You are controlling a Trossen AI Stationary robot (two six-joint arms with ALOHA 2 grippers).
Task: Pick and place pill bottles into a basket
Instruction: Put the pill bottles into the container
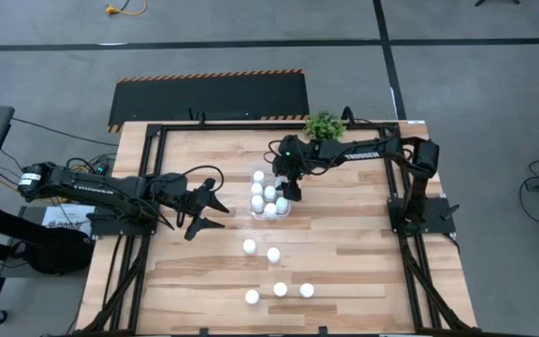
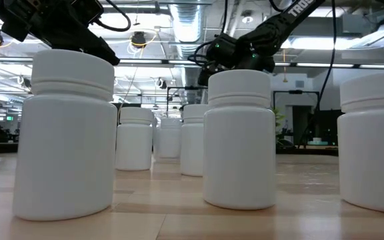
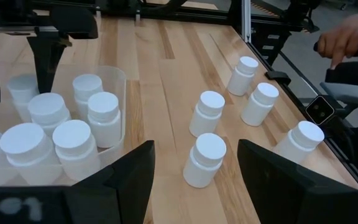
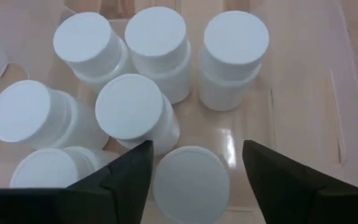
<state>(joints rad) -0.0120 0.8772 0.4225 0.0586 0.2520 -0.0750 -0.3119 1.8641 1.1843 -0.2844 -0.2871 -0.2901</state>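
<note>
Step in hand: release of a pill bottle into the basket (image 1: 284, 212), judged from the right tool (image 4: 191, 163) hanging directly over it with its fingers parted.
Right tool: over the basket in the high view (image 1: 292, 190); fingers spread, nothing clamped. In the right wrist view a bottle cap (image 4: 190, 182) sits between them with a gap showing on each side, so I judge it let go.
Left tool: waits over the left part of the surface (image 1: 210, 207), aimed toward the basket; fingers (image 3: 123, 180) partly apart and empty.
Basket: clear container near the middle of the surface (image 1: 344, 271), just in front of the potted plant (image 1: 324, 125). It holds about seven pill bottles (image 4: 132, 112), packed close, some leaning.
Loose bottles: five stand upright on the surface (image 1: 274, 254), well apart from the basket, nearer the front edge.
Doing it well: lift the right tool straight up until the fingertips clear the caps before any sideways travel; a slanted exit could tip the leaning bottles or drag the light basket.
Risk: remaining room in the basket is tight; later bottles may need the bare corner (image 4: 303, 93).
Room: a person's hand (image 3: 344, 38) shows beyond the surface edge, clear of both arms.
</note>
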